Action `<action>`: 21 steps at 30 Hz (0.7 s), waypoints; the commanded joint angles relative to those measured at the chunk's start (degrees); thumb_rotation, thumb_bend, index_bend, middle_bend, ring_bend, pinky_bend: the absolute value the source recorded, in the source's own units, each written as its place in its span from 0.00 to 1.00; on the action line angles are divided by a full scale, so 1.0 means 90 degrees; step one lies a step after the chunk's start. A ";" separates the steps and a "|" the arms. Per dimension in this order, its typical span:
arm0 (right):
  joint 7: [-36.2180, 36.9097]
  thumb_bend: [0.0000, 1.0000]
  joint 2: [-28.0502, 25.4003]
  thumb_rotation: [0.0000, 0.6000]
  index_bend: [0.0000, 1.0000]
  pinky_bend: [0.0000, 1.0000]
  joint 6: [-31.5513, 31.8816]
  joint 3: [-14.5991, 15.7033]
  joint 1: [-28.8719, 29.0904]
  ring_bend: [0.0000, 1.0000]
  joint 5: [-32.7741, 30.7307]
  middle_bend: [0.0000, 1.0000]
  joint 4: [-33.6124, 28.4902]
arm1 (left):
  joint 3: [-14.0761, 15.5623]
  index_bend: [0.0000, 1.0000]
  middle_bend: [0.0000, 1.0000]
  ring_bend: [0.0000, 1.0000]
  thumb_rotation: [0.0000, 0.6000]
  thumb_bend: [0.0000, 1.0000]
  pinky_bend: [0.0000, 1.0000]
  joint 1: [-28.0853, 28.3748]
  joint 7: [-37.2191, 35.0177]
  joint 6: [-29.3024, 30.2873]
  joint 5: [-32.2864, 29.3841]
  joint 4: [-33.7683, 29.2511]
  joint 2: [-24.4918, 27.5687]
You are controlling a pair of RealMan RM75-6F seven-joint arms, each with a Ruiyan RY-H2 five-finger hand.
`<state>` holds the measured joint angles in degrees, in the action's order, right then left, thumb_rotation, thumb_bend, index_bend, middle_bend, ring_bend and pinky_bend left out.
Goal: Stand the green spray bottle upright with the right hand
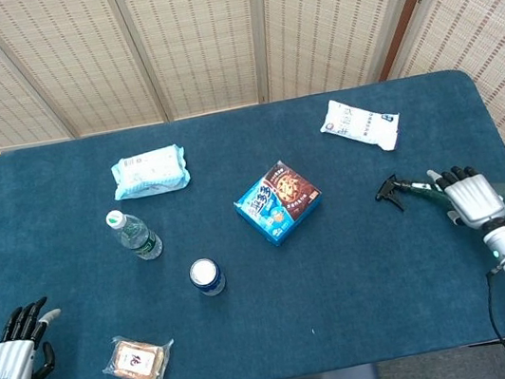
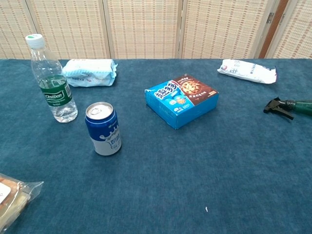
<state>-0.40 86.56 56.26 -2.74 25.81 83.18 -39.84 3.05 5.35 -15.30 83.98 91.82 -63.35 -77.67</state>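
Observation:
The green spray bottle (image 1: 414,189) lies on its side near the table's right edge, black trigger head pointing left. My right hand (image 1: 470,196) lies palm down over its body, fingers reaching along the neck; some green shows past the hand on the right. The back of the hand hides whether the fingers close around the bottle. In the chest view only the bottle's (image 2: 285,106) trigger head and neck show at the right border, and no hand is seen. My left hand (image 1: 14,350) rests at the near left corner, holding nothing, fingers apart.
A blue cookie box (image 1: 277,202) sits mid-table, with a white packet (image 1: 359,123) behind the spray bottle. A blue can (image 1: 207,276), an upright water bottle (image 1: 135,235), a wipes pack (image 1: 150,171) and a wrapped snack (image 1: 137,360) occupy the left half.

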 commanded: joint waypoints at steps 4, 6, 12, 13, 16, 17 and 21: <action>0.0011 0.22 0.0039 1.00 0.15 0.25 -0.0124 -0.0061 0.0109 0.18 -0.0059 0.28 0.0069 | 0.0020 0.18 0.07 0.07 1.00 0.74 0.00 -0.0006 -0.0118 -0.0057 -0.0037 0.0156 -0.0071; 0.0017 0.22 0.0080 1.00 0.15 0.25 -0.0184 -0.0065 0.0151 0.18 -0.0068 0.28 0.0114 | 0.0020 0.18 0.07 0.07 1.00 0.74 0.00 -0.0016 -0.0162 -0.0063 -0.0055 0.0210 -0.0093; 0.0069 0.22 0.0234 1.00 0.15 0.25 -0.0331 -0.0046 0.0251 0.18 -0.0061 0.28 0.0283 | 0.0017 0.18 0.07 0.07 1.00 0.74 0.00 -0.0021 -0.0271 -0.0085 -0.0087 0.0339 -0.0128; 0.0081 0.22 0.0270 1.00 0.15 0.25 -0.0359 -0.0043 0.0271 0.18 -0.0059 0.28 0.0326 | 0.0018 0.18 0.07 0.07 1.00 0.74 0.00 -0.0020 -0.0293 -0.0096 -0.0092 0.0373 -0.0139; 0.0112 0.22 0.0370 1.00 0.15 0.25 -0.0451 -0.0035 0.0324 0.18 -0.0063 0.28 0.0445 | 0.0028 0.18 0.07 0.07 1.00 0.74 0.00 -0.0016 -0.0380 -0.0148 -0.0111 0.0474 -0.0180; 0.0121 0.22 0.0404 1.00 0.15 0.25 -0.0479 -0.0034 0.0341 0.18 -0.0064 0.28 0.0484 | 0.0032 0.18 0.07 0.07 1.00 0.74 0.00 -0.0016 -0.0412 -0.0163 -0.0116 0.0509 -0.0193; 0.0164 0.22 0.0554 1.00 0.15 0.25 -0.0604 -0.0037 0.0421 0.18 -0.0076 0.28 0.0654 | 0.0046 0.18 0.07 0.07 1.00 0.74 0.00 -0.0021 -0.0551 -0.0206 -0.0133 0.0664 -0.0245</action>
<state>0.94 91.30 51.07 -3.07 29.40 82.54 -34.22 3.43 5.18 -20.02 82.24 90.68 -57.61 -79.74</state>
